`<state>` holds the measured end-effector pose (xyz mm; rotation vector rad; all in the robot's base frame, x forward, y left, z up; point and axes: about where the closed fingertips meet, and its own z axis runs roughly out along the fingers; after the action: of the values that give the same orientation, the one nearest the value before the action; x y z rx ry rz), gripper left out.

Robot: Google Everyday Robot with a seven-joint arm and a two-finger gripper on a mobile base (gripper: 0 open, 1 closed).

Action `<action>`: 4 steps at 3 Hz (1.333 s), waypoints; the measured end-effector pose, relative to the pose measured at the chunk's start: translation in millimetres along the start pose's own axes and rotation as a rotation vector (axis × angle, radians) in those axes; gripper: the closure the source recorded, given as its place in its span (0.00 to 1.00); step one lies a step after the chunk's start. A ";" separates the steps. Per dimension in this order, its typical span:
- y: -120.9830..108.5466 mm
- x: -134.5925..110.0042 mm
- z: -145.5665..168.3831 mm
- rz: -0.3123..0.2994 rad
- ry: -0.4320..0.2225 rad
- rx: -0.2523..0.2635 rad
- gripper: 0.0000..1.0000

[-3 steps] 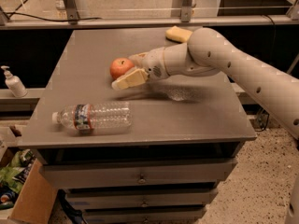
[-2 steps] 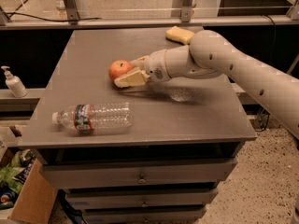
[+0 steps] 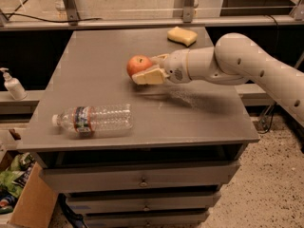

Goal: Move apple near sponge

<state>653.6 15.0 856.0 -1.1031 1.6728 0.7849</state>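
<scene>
**A:** Grey tabletop [image 3: 95, 56], middle of the frame, drawers beneath. The white arm [image 3: 247, 65] comes in from the right edge.

**B:** Loose items?

**A:** A clear plastic bottle [image 3: 92, 120] lies on its side, lower left of the top. The gripper [image 3: 144, 69] sits just above frame centre. Its cream pads [image 3: 149, 76] are closed around the apple [image 3: 138, 64], one under it and one behind. The pale yellow sponge [image 3: 182, 35] is at upper centre, near the table's far edge.

**B:** Apple resting or lifted?

**A:** It looks lifted. A shadow falls on the table below and to the right of the hand, and I see no contact with the top.

**B:** Step in hand?

**A:** My read is carry. The grasp is made and the placing is not yet done. Apple and sponge are apart, with bare table between them.

**B:** Next move?

**A:** Probably travel up and right in the frame toward the sponge, then descend onto bare table just beside it. The approach should stop short so the arm doesn't nudge the sponge. A round apple can roll, so it should touch down before the pads part. The far edge is near too.
</scene>
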 end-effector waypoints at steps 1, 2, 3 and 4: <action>-29.7 -3.3 -64.2 0.011 -0.046 0.138 1.00; -29.6 -3.3 -64.2 0.011 -0.046 0.137 1.00; -39.0 -5.4 -62.7 -0.001 -0.057 0.153 1.00; -74.1 -9.0 -64.2 -0.011 -0.079 0.210 1.00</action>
<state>700.1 -66.5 885.6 -0.9227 1.6399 0.6223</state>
